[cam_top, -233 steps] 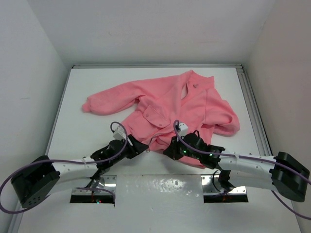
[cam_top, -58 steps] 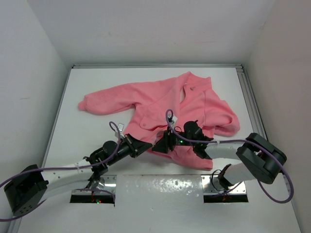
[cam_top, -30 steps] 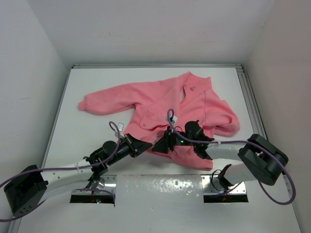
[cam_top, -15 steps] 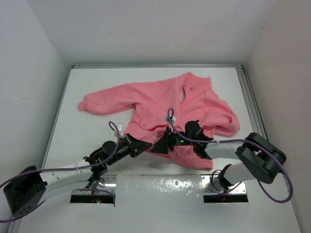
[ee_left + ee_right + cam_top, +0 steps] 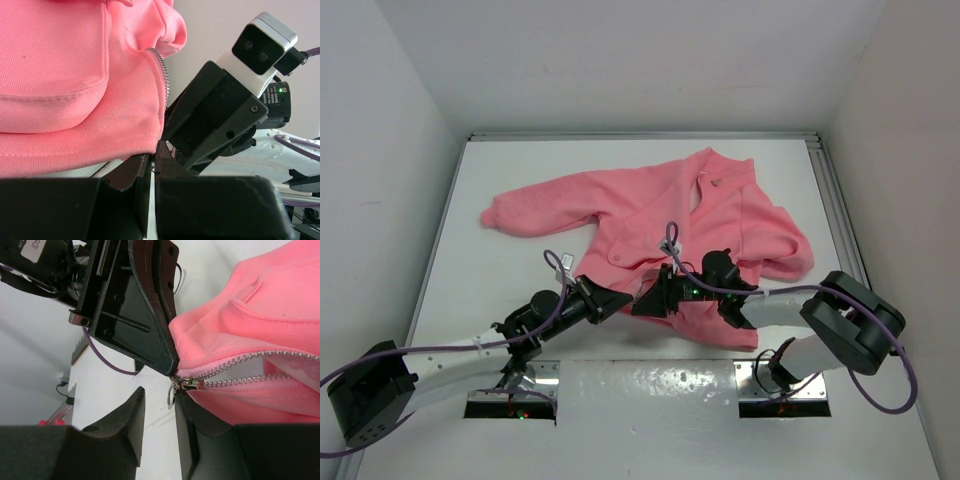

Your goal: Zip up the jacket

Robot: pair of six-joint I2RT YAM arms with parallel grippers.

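The salmon-pink jacket (image 5: pixel 720 215) lies spread on the white table, its front hem toward the arms. My left gripper (image 5: pixel 618 300) is shut on the hem's bottom corner (image 5: pixel 150 150), just below the zipper teeth (image 5: pixel 163 82). My right gripper (image 5: pixel 644 299) faces it tip to tip. In the right wrist view the metal slider (image 5: pixel 190 384) sits at the zipper's bottom end, with the two rows of teeth apart beyond it. Its ring pull (image 5: pixel 171 399) hangs between my right gripper's (image 5: pixel 159 396) fingers, against the right one. A gap still shows to the left finger (image 5: pixel 131 412).
The left arm's black fingers (image 5: pixel 145 325) fill the space just above the slider. The left sleeve (image 5: pixel 535 210) stretches to the table's left; the right sleeve (image 5: pixel 785 255) is bunched at the right. White walls enclose the table on three sides.
The right gripper's jaws have opened around the ring pull. Both arms and the jacket have stayed almost where they were.
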